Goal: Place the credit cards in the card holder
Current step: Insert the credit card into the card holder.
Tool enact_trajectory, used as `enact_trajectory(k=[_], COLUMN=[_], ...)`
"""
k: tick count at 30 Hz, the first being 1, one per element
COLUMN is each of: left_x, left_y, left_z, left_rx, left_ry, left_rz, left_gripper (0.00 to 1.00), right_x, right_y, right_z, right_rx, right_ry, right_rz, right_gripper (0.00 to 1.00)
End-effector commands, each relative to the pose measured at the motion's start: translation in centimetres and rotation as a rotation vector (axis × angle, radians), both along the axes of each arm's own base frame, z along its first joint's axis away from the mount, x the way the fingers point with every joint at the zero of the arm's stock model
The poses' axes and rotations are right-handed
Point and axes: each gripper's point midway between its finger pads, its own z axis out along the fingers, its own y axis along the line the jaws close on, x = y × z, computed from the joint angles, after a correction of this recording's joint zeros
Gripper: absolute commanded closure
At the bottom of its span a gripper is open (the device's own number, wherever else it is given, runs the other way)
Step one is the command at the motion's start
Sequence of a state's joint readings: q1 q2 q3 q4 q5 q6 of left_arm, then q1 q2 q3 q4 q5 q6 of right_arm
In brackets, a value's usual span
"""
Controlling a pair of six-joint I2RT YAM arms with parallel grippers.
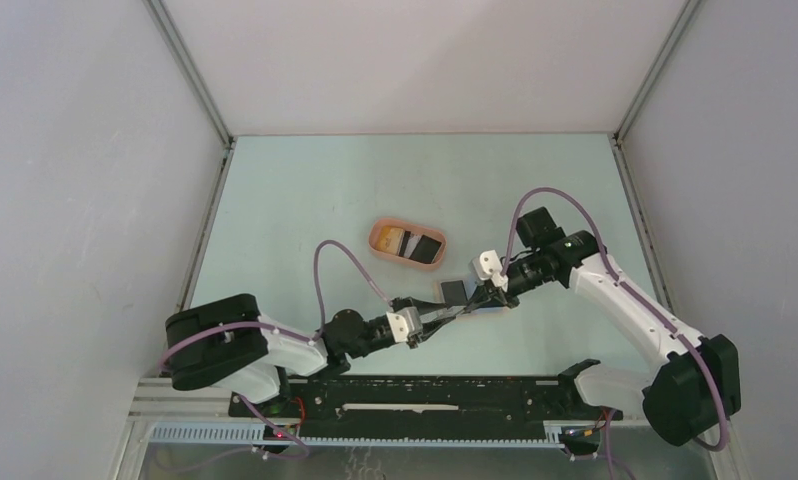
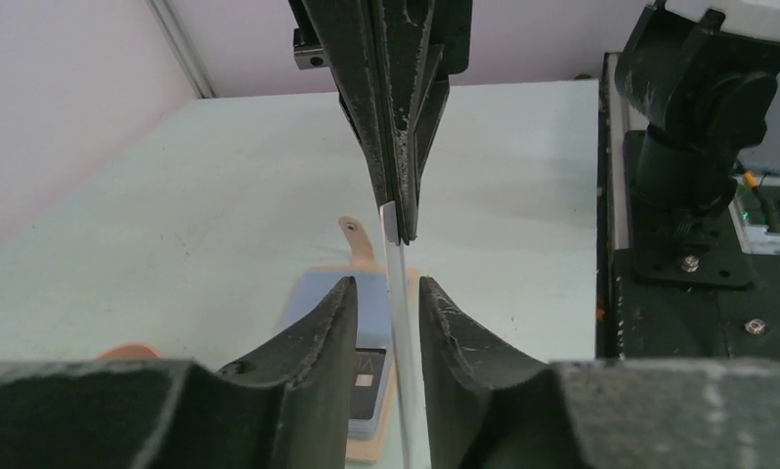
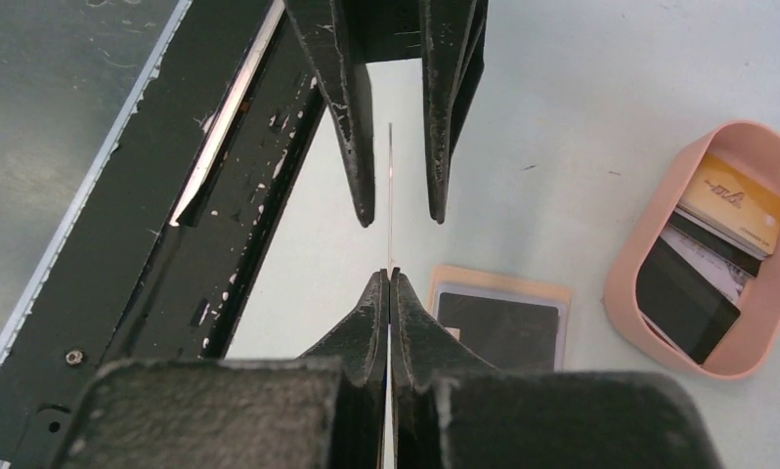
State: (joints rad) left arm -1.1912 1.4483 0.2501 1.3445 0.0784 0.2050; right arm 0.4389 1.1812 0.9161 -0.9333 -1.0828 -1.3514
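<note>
My right gripper (image 3: 389, 276) is shut on a thin white card (image 3: 391, 195), held edge-on above the table. My left gripper (image 2: 387, 285) is open, its fingers standing either side of that card (image 2: 398, 293) with a gap on both sides. In the top view the two grippers meet tip to tip, left (image 1: 453, 316) and right (image 1: 478, 300). The tan card holder (image 3: 552, 290) lies flat below, with a pale blue card (image 2: 320, 303) and a black card (image 3: 498, 330) on it. Its snap tab (image 2: 352, 234) points right.
A peach-orange oval tray (image 3: 628, 256) stands beyond the holder, also in the top view (image 1: 378, 236). It holds a yellow-orange card (image 3: 733, 200), a striped card (image 3: 704, 256) and a black card (image 3: 681, 298). The black base rail (image 1: 425, 393) runs along the near edge.
</note>
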Motion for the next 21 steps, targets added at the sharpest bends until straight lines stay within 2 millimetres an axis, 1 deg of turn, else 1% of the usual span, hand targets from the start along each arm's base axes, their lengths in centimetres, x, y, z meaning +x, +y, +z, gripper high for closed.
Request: enact_trajectory(k=[1, 4, 7, 8, 10, 12, 14, 16, 17, 19, 21], left_x=[0.1, 0.2, 0.0, -0.3, -0.9, -0.6, -0.1, -0.1, -0.2, -0.2, -0.1], left_y=[0.5, 2.0, 4.2, 4.8, 5.5, 5.6, 5.4, 5.2, 5.1, 5.1, 4.8], left_z=[2.9, 3.4, 4.0, 4.3, 4.4, 4.1, 3.8, 3.6, 3.8, 3.6, 3.4], left_rx=[-0.125, -0.176, -0.246, -0.267, -0.26, -0.212, -0.156, -0.104, -0.089, -0.056, -0.029], left_ry=[0.055, 0.128, 0.235, 0.271, 0.354, 0.449, 0.52, 0.549, 0.559, 0.593, 0.625], left_rz=[0.021, 0.036, 0.021, -0.01, -0.098, -0.132, -0.112, -0.112, -0.121, -0.135, -0.143], left_gripper=[0.55, 0.34, 0.12, 0.07, 0.06, 0.06, 0.07, 0.07, 0.08, 0.11, 0.18], right_x=[0.0, 0.1, 0.7, 0.9, 0.9, 0.8, 0.6, 0.8, 0.9, 1.1, 1.1], right_y=[0.4, 0.3, 0.5, 0.5, 0.5, 0.5, 0.5, 0.7, 0.7, 0.8, 0.9], right_z=[1.3, 1.7, 1.9, 1.9, 1.8, 1.6, 1.4, 1.2, 1.1, 0.9, 0.9], right_rx=[-0.003, -0.025, -0.071, -0.088, -0.122, -0.151, -0.181, -0.204, -0.215, -0.227, -0.233], right_ry=[0.031, 0.08, 0.171, 0.205, 0.259, 0.307, 0.344, 0.365, 0.378, 0.398, 0.418], right_rz=[0.0, -0.022, -0.077, -0.092, -0.097, -0.09, -0.083, -0.088, -0.095, -0.103, -0.101], right_gripper=[1.0, 1.0, 1.0, 1.0, 1.0, 1.0, 1.0, 1.0, 1.0, 1.0, 1.0])
